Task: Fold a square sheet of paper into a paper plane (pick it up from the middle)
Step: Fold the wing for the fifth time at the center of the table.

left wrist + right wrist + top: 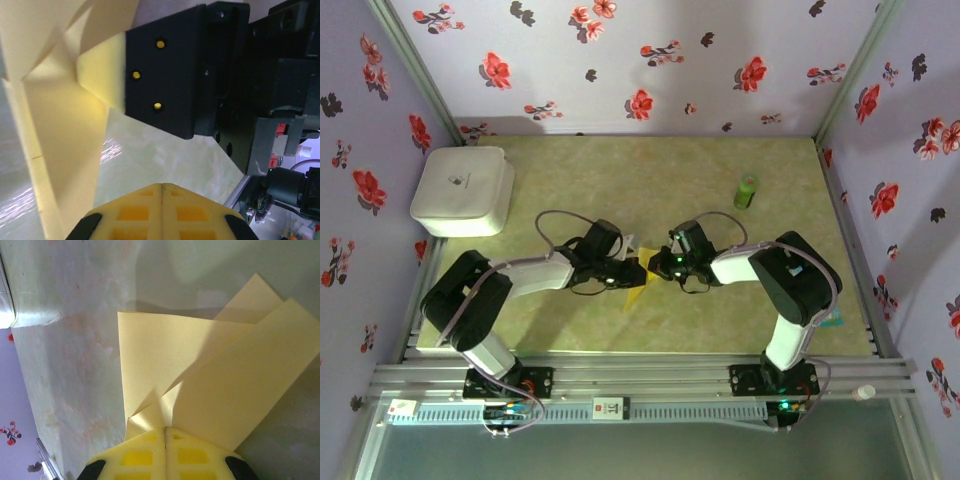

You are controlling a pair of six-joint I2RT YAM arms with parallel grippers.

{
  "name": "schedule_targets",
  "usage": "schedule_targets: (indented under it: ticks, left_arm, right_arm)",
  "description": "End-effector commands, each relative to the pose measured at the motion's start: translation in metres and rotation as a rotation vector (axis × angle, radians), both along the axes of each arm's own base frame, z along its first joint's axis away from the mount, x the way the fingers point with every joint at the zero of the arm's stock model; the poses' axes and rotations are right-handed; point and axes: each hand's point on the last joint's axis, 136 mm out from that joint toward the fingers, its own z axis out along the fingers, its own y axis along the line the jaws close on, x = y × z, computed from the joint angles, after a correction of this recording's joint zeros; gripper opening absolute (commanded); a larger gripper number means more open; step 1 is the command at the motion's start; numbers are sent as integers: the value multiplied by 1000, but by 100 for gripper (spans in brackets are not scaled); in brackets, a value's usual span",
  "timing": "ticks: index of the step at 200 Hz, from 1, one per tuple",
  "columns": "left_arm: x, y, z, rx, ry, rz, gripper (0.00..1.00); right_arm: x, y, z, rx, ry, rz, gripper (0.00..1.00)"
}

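The square sheet of paper (635, 292) is bright yellow and folded into overlapping flaps, held just above the table's middle. My right gripper (165, 428) is shut on a creased corner of it, and the flaps (210, 375) fan out beyond the fingertips. From the left wrist, the paper (55, 125) hangs at the left and runs into one of the right gripper's black fingers (165, 75). My left gripper (163, 186) is shut with nothing between its yellow pads, just beside the paper. In the top view both grippers, left (638, 270) and right (662, 264), meet tip to tip.
A white rounded box (465, 190) stands at the back left. A small green cylinder (747, 190) stands at the back right. Flowered walls close the left, back and right sides. An aluminium rail (640, 375) runs along the near edge.
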Motion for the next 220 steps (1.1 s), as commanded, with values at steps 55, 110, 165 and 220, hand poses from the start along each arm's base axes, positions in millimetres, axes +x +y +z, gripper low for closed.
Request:
schedule_targets:
  ticks: [55,110,165,220]
  left_arm:
    - [-2,-1,-37,116,47,-3,0]
    - [-20,18,-64,208,82,-15,0]
    - [-34,33,-71,229,102,-2,0]
    - [-44,42,-67,229,112,-1,0]
  right_arm:
    - [-10,-17,-34,-103,67,-34,0]
    - [-12,-19,-37,-113,72,-31,0]
    - [-14,-22,-42,-129,83,-29,0]
    - [-15,-24,-46,-149,91,-25,0]
